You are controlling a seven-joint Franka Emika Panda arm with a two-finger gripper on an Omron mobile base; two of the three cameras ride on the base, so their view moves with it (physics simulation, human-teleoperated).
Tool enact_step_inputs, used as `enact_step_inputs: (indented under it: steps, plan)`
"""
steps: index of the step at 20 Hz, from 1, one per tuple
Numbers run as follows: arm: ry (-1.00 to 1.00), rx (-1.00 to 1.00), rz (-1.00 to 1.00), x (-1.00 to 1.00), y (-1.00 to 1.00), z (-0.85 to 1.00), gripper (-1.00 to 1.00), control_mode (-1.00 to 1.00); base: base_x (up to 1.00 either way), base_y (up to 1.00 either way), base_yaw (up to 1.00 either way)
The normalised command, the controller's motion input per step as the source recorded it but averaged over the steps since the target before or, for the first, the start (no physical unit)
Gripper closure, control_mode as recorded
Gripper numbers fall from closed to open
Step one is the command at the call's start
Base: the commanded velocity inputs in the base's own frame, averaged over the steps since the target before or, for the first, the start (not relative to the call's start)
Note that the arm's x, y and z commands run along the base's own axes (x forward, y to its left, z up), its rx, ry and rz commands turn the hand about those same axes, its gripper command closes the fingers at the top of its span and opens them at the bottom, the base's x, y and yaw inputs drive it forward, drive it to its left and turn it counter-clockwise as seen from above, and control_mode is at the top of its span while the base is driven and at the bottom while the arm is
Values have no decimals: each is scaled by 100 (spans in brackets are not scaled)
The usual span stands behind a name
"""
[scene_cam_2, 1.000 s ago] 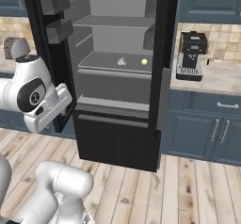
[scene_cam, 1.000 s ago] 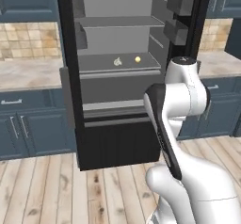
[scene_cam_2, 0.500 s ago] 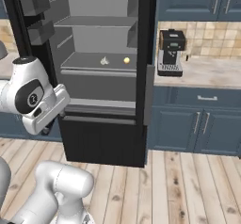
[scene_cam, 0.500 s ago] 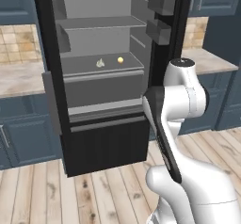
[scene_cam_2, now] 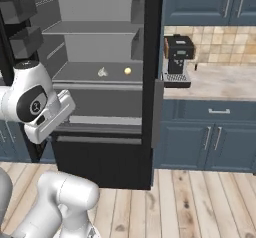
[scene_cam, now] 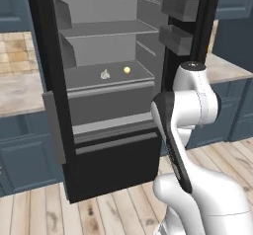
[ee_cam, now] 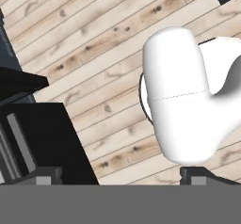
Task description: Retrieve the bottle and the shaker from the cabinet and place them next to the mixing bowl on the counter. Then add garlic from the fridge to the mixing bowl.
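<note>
On the open fridge (scene_cam: 54, 105) shelf lies garlic (scene_cam: 105, 74), untouched.

A tall black-framed fridge (scene_cam: 54, 105) is standing open between two beige stone counters (scene_cam_2: 220, 84). A pale garlic bulb (scene_cam: 105, 74) is lying on its middle shelf, just left of a small yellow ball (scene_cam: 127, 70). A black coffee machine (scene_cam_2: 177, 57) is sitting on the right counter.

Garlic (scene_cam: 105, 74) (pale bulb) sits on open fridge (scene_cam: 99, 41) shelf.
</note>
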Motion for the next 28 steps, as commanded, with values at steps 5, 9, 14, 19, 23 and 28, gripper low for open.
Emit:
enact_step_inputs:
  steps: [5, 9, 14, 19, 23, 28]
  plan:
    - [0, 0, 0, 0, 0, 0, -100, 100, 67, 48, -15]
    - [0, 0, 0, 0, 0, 0, -100, 100, 70, 3, -1]
    - [0, 0, 0, 0, 0, 0, -100, 100, 52, -11, 9]
    - [0, 0, 0, 0, 0, 0, -100, 100, 25, -2, 11]
    - [0, 1, 3, 1, -16, 0, -100, -100, 0, 0, 0]
    - [0, 0, 27, 0, -10, -8, -100, -100, 0, 0, 0]
